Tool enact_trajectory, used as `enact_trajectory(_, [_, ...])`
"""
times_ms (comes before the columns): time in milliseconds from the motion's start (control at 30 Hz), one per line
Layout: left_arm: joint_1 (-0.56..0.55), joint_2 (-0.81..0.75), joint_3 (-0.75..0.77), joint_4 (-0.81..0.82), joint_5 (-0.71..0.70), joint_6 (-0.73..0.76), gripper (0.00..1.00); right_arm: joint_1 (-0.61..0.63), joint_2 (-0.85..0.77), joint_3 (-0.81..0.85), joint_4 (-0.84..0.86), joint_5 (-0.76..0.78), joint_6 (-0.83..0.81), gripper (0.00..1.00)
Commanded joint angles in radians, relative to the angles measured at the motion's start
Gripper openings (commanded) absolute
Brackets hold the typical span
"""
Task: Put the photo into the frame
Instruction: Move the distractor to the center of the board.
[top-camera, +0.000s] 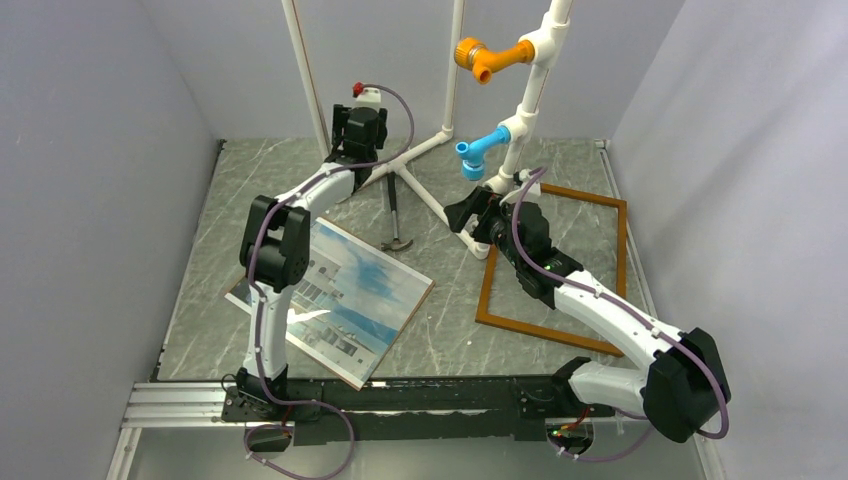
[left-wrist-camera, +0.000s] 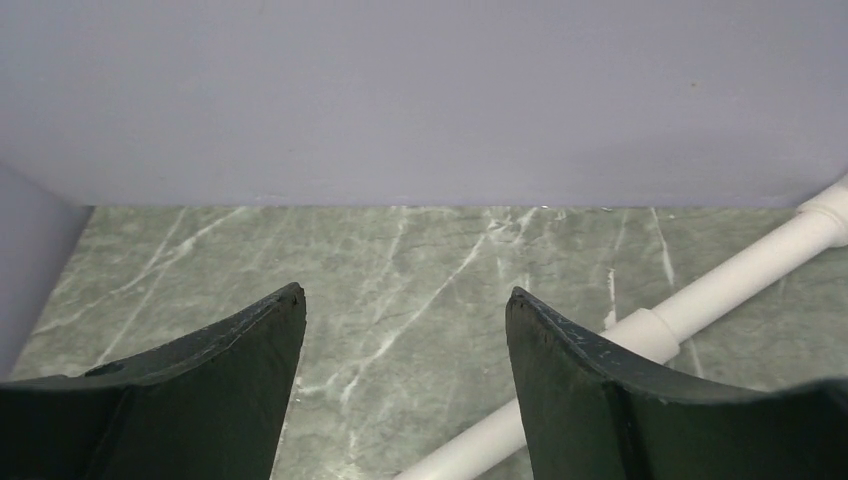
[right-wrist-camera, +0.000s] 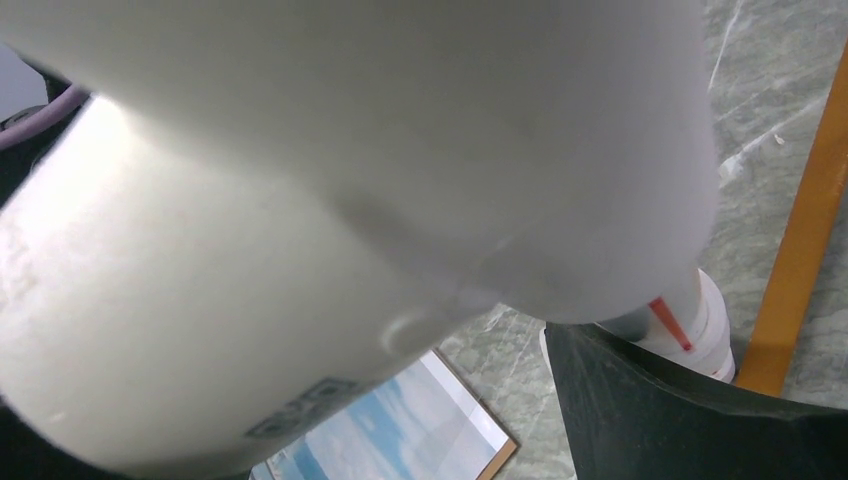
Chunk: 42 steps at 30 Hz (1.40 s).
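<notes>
The left hand (left-wrist-camera: 405, 300) has its two dark fingers (left-wrist-camera: 230, 350) apart, with mostly bare bench (left-wrist-camera: 420, 250) between them. Its wrist view also shows a white pipe (left-wrist-camera: 700, 300) running across the lower right. Only the top view places this hand, at upper centre near the back wall.

The right hand (top-camera: 470, 212) sits at the centre of the top view, against the foot of the pipe stand (top-camera: 525, 100). In its wrist view a blurred white tube fills almost everything. One finger (right-wrist-camera: 680, 410) shows at lower right. The jaws stand wide, and I cannot tell whether they touch the tube.

The top view shows the photo (top-camera: 350, 290) face up at lower left, partly hidden by the left arm. The frame (top-camera: 621, 255) lies flat on the bench at the right, well apart from it. A hammer (top-camera: 393, 215) lies between them, farther back.
</notes>
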Motion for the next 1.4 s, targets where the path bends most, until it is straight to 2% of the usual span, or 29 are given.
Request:
enact_trajectory(0, [0.006,-0.018,0.019,0.096,-0.041,0.096,0.77,-0.02,0.082,-0.021,-0.08,-0.033,-0.033,1.0])
enact_trajectory(300, [0.055,-0.105,-0.143,0.14,0.053,0.073,0.76,-0.02,0.087,-0.016,-0.083,-0.031,-0.047,1.0])
enact_trajectory(1367, [0.17,-0.371,-0.469,0.141,0.033,0.11,0.77,-0.021,0.154,0.035,-0.094,-0.042,-0.1,1.0])
